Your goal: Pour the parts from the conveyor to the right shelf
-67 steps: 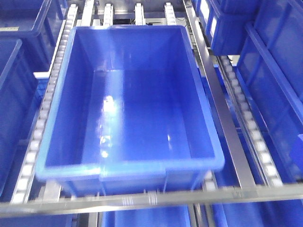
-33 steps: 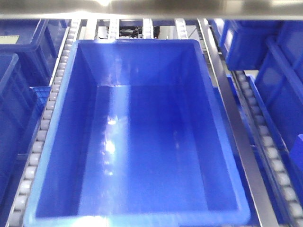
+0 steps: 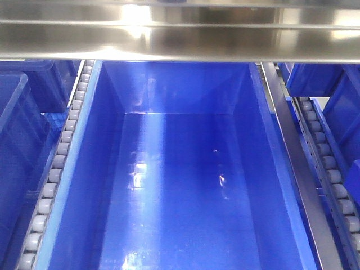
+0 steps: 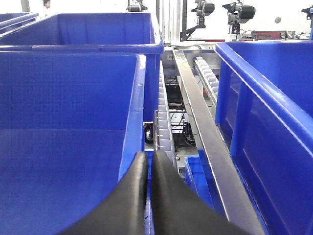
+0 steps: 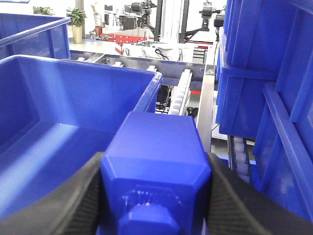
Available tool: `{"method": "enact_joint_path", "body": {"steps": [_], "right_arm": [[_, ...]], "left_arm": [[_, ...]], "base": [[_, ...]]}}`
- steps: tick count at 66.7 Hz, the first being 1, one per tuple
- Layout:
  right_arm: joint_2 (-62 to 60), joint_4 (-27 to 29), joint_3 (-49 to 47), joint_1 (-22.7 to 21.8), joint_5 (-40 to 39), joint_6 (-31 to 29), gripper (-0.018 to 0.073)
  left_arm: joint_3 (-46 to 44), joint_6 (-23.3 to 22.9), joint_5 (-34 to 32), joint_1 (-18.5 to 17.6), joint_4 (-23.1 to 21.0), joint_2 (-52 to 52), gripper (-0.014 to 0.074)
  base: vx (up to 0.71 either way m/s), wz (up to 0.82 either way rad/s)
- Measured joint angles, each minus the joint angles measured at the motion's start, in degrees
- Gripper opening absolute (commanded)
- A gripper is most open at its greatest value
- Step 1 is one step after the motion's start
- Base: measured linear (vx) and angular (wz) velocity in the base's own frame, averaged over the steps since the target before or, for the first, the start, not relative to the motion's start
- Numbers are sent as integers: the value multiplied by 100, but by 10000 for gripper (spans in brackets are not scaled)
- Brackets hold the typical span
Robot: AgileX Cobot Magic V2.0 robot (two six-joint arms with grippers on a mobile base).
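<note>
Right pincer [image 5: 155, 200]: clamped on blue block [image 5: 155, 147]. Left pincer [image 4: 148, 196]: fingers [image 4: 124, 200] closed together, at blue bin [image 4: 63, 122] rim. Bin on right shelf rollers [image 3: 56, 163].

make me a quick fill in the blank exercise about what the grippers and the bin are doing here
1. The block clamped in the right gripper is ____ in colour.
2. The left gripper is shut and holds ____.
3. In the front view, the large bin on the roller rack has no parts in it: it is ____.

Missing words: blue; nothing; empty
</note>
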Motion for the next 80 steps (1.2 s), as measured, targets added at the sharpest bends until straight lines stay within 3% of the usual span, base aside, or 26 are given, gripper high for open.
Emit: {"method": "enact_joint_path", "body": {"steps": [80], "right_arm": [[0, 0, 0, 0, 0, 0, -8]], "left_arm": [[0, 0, 0, 0, 0, 0, -6]], "base": [[1, 0]]}}
